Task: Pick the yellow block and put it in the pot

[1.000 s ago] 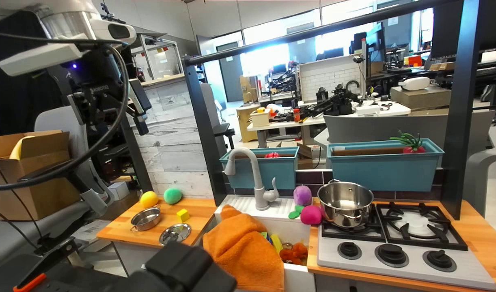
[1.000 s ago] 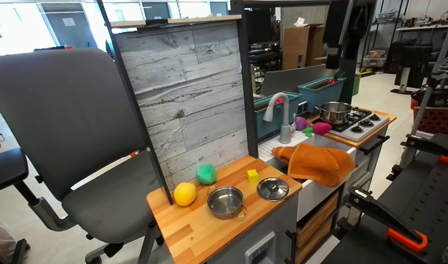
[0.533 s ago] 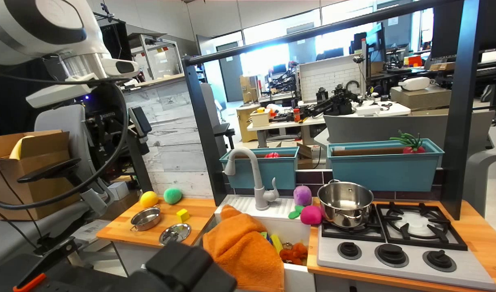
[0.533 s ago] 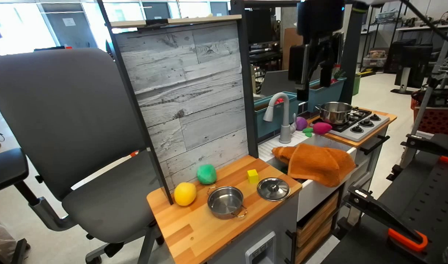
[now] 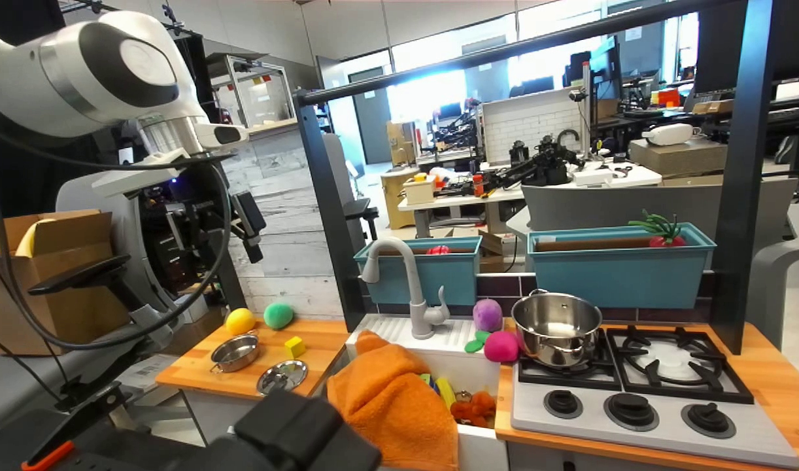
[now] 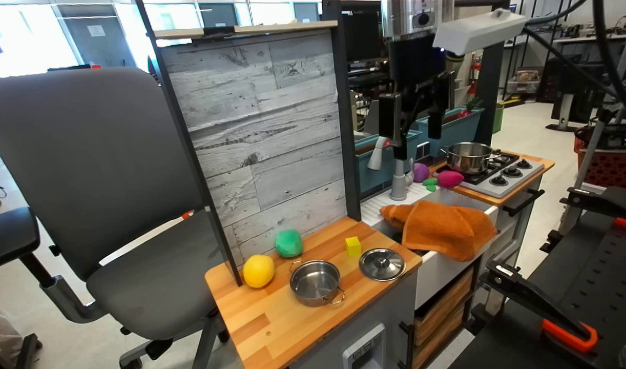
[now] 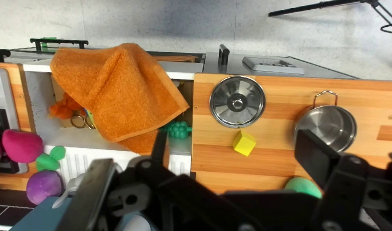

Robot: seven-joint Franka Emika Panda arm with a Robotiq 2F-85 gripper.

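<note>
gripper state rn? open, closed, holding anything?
Gripper: open, fingers well apart, holding nothing; the yellow block sits on the wooden countertop.

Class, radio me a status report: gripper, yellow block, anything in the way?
Gripper open, empty, held high. Yellow block ungrasped on wooden counter. Possible hindrance: metal lid close beside it, contact unclear.

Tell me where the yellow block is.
In the wrist view, the yellow block lies right of centre on the wooden counter, just below the round metal lid, with the green ball lower to its right.
</note>
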